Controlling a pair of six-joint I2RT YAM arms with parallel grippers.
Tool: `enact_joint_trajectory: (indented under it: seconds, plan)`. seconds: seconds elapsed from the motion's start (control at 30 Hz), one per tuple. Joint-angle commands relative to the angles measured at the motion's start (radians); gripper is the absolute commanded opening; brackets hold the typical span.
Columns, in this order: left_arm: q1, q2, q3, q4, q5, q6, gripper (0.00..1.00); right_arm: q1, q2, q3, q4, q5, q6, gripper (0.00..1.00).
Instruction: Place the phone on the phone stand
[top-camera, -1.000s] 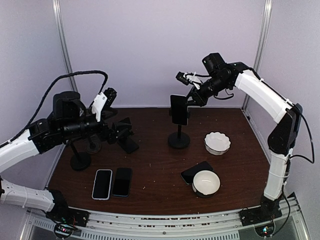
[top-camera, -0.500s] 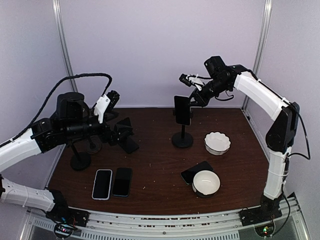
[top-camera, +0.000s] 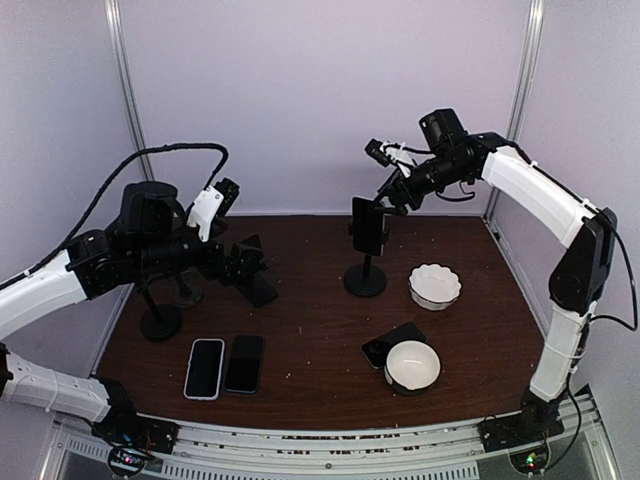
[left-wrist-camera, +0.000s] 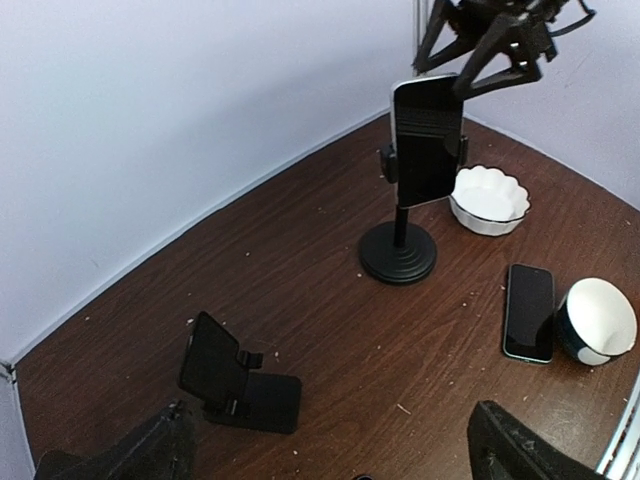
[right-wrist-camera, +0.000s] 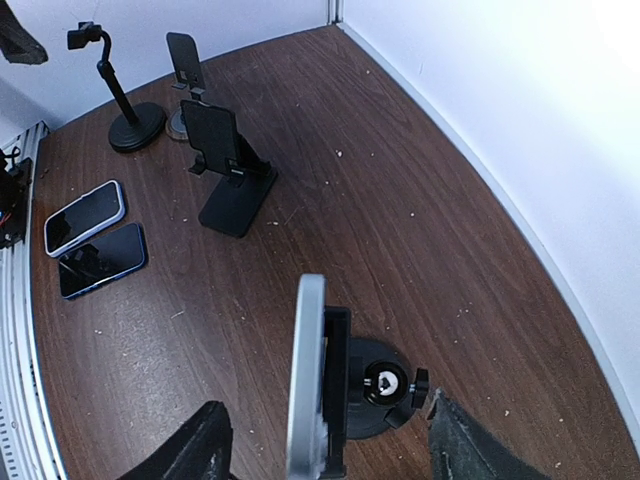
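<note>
Shows the phone (top-camera: 367, 224) standing upright in the clamp of the black phone stand (top-camera: 365, 281), mid-table toward the back wall. Puts the right gripper (top-camera: 388, 195) at the phone's top edge, spread well apart and gripping nothing. From the right wrist view, sees the phone edge-on between the two fingers (right-wrist-camera: 190, 450), with a clear gap on either side and neither face touched. Has the left gripper (top-camera: 245, 262) hanging over the left part of the wooden table (top-camera: 320, 330), spread fully wide and empty, above a black folding stand (left-wrist-camera: 235, 375). Shows two more handsets lying flat side by side near the front left: a white-rimmed phone (top-camera: 204, 368) and a dark phone (top-camera: 245, 363). Finds a third phone (top-camera: 390, 345) flat, just beside a round white bowl (top-camera: 413, 365) at front right, and a scalloped white bowl (top-camera: 435, 286) to the right of the phone stand's base. Shows, at the far left, a gooseneck stand (right-wrist-camera: 125, 110) on a round base and, just beside it, a plate-backed stand (right-wrist-camera: 184, 62).
</note>
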Motion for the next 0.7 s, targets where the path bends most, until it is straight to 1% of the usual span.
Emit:
enact_joint_trajectory:
  seconds: [0.0, 0.13, 0.2, 0.3, 0.37, 0.43, 0.5, 0.6, 0.67]
  plan:
    - [0.007, 0.033, 0.079, -0.061, -0.149, -0.081, 0.98, -0.008, -0.104, -0.013, 0.025, 0.002, 0.015, 0.71]
    - [0.082, 0.078, 0.133, -0.132, -0.072, -0.134, 0.98, -0.018, -0.182, -0.055, 0.023, 0.023, 0.032, 0.74]
    - [0.117, 0.111, 0.157, -0.175, -0.044, -0.150, 0.95, -0.024, -0.234, -0.105, 0.027, 0.003, 0.041, 0.74]
    - [0.172, 0.153, 0.163, -0.183, 0.043, -0.149, 0.85, -0.017, -0.376, -0.336, 0.131, -0.068, 0.076, 0.74]
    - [0.198, 0.180, 0.162, -0.173, 0.106, -0.145, 0.76, 0.004, -0.453, -0.478, 0.179, -0.062, 0.066, 0.73]
    - [0.201, 0.204, 0.161, -0.140, 0.198, -0.105, 0.71, 0.035, -0.495, -0.579, 0.179, -0.023, 0.023, 0.71]
    - [0.199, 0.240, 0.164, -0.101, 0.289, -0.092, 0.70, 0.050, -0.506, -0.653, 0.167, 0.011, -0.008, 0.69]
    - [0.189, 0.321, 0.191, -0.090, 0.348, -0.097, 0.68, 0.055, -0.500, -0.733, 0.155, 0.011, -0.026, 0.66]
    - [0.152, 0.370, 0.212, -0.092, 0.349, -0.070, 0.67, 0.062, -0.498, -0.782, 0.176, 0.011, -0.022, 0.66]
